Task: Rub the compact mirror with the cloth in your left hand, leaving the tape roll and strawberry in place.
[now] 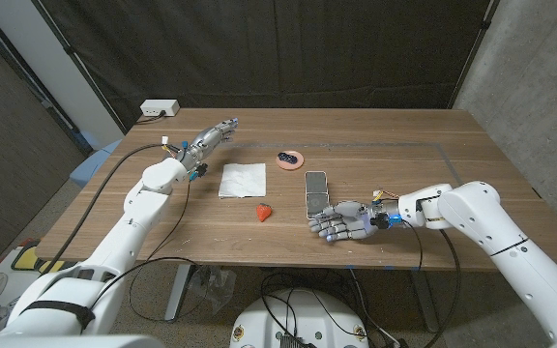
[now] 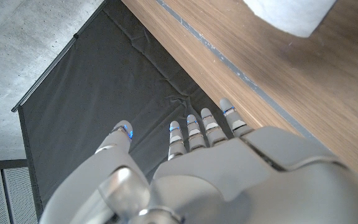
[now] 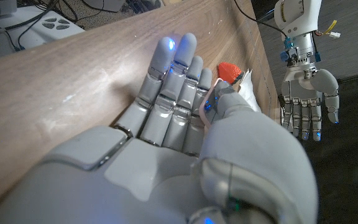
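Observation:
The white cloth (image 1: 243, 180) lies spread on the table, held by no hand; its corner (image 2: 291, 12) shows in the left wrist view. My left hand (image 1: 216, 133) hovers behind and left of it, fingers (image 2: 204, 127) straight and apart, holding nothing. The compact mirror (image 1: 315, 193) lies open right of the cloth. My right hand (image 1: 341, 222) sits just in front of the mirror's near end, fingers (image 3: 173, 81) stretched toward the strawberry (image 1: 263, 212) (image 3: 230, 70), holding nothing. The pink tape roll (image 1: 290, 159) lies behind the mirror. My left hand (image 3: 306, 106) hangs beyond the strawberry in the right wrist view.
A white box (image 1: 159, 108) with a cable sits at the table's back left corner. A thin taped line (image 1: 375, 145) runs along the back of the wooden table (image 1: 453, 135). Black curtains hang behind it.

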`<state>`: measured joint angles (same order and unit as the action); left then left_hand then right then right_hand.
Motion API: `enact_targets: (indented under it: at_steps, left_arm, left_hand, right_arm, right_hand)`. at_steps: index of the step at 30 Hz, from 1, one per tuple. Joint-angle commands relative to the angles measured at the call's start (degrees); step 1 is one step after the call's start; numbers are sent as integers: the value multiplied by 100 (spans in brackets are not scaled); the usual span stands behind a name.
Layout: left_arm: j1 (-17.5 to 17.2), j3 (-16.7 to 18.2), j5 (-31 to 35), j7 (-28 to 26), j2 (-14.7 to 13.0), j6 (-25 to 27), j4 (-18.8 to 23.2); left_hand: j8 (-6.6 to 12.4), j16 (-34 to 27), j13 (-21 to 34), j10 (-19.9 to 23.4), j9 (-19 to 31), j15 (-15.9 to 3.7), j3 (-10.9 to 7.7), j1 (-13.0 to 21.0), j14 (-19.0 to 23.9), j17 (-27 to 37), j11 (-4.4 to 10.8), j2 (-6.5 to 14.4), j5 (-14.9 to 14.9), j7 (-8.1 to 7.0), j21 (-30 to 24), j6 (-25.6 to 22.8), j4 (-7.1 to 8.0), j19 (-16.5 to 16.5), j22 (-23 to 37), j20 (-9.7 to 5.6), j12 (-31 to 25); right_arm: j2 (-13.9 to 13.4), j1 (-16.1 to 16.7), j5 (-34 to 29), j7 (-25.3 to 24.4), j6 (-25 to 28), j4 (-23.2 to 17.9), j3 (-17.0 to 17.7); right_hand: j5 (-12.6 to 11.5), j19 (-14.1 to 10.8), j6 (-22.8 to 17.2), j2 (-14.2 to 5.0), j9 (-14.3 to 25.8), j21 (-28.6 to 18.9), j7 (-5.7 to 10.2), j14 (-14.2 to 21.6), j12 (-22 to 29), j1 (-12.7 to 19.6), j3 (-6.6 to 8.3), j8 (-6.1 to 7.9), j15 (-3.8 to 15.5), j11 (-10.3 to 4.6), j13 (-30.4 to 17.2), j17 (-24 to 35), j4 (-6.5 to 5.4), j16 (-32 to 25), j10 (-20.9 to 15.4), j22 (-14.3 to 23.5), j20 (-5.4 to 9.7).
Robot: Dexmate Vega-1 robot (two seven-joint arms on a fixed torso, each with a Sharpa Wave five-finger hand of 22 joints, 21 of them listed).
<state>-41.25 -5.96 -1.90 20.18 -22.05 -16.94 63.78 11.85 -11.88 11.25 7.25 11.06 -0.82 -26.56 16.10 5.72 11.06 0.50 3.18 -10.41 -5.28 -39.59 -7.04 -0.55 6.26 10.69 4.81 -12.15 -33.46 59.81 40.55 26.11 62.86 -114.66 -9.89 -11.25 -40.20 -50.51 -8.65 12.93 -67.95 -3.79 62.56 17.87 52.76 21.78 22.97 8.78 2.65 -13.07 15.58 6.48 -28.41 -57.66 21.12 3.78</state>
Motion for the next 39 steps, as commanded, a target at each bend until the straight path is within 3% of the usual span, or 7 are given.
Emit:
enact_targets:
  at_steps: [1, 13, 15, 18, 23, 35, 39]
  left_arm:
    - [33, -21, 24, 32, -4, -39, -58]
    - [24, 2, 13, 44, -17, -37, -56]
    - [17, 4, 24, 32, -25, -27, -35]
    - [21, 6, 11, 50, -26, -12, -30]
    - [68, -20, 34, 65, -22, -1, -61]
    - [284, -191, 261, 98, -13, -59, -228]
    - [296, -251, 419, 77, -68, -43, -130]
  left_hand:
    - [-11, 13, 14, -18, 10, 6, -17, -5, -34, 14, -13, -34, -48, 27, 6, 17, 29, -22, 15, -10, 17]
    - [-24, 20, 14, -35, 9, 3, -11, -2, -42, 6, -5, -38, -57, 29, 20, 39, 24, -29, 14, -29, 23]
    - [-25, 18, 14, -37, 9, 6, -11, -1, -37, 5, -6, -38, -58, 25, 22, 39, 24, -29, 13, -34, 23]
    - [-24, 21, 13, -39, 9, 5, -9, 0, -43, 4, -17, -39, -59, 26, 26, 35, 23, -30, 13, -36, 23]
    - [-25, 20, 13, -42, 8, 6, -7, 1, -38, 2, -13, -41, -61, 36, 32, 35, 21, -31, 13, -37, 24]
    - [-32, 25, 12, -43, 8, -4, -12, 26, -42, -6, -10, -43, -67, 19, 50, 48, 1, -26, 11, -34, 24]
    - [-33, 36, 9, -32, 5, -46, -65, 214, -31, -32, 72, -78, -71, -21, 78, 64, -148, -36, 3, -38, 20]
  right_arm:
    - [732, 566, 153, -1070, 158, -430, 644]
    - [957, 591, 234, -1602, 475, -580, 784]
    - [1097, 643, 223, -1794, 495, -629, 856]
    - [1312, 724, 180, -2131, 548, -748, 960]
    - [1567, 885, 66, -2555, 493, -944, 1088]
    - [1313, 1349, -337, -1899, -1333, -824, 939]
    - [1173, 1433, -515, -1642, -1942, -722, 853]
  right_hand:
    - [79, -103, 20, 54, -3, -176, -26, 102, -59, -406, -160, -49, -37, 174, -17, -52, -305, -43, -152, 129, 829]
    - [48, 18, 847, 564, -76, -290, -115, -638, -658, -942, -469, -574, -365, 300, 97, -313, -495, 313, 712, 300, 647]
    - [7, 22, 698, 378, -74, -311, -101, -528, -591, -876, -363, -539, -355, 299, 94, -330, -506, 269, 526, 324, 631]
    - [-10, -53, 103, -180, -36, -421, 62, -48, -373, -462, 141, -338, -122, 167, 6, -337, -402, 67, -125, 410, 731]
    - [99, -289, -567, -220, 170, -666, 149, 647, -108, -140, 724, 20, 139, 25, -200, 74, -425, -529, -930, 629, 852]
    - [105, -256, -757, -101, 529, -988, 233, 822, 131, 62, 830, 255, 240, -168, -540, 480, -321, -1034, -1438, 1174, 883]
    - [88, -209, -798, -67, 618, -1024, 288, 806, 169, 47, 799, 299, 226, -212, -627, 581, -323, -1141, -1475, 1302, 881]
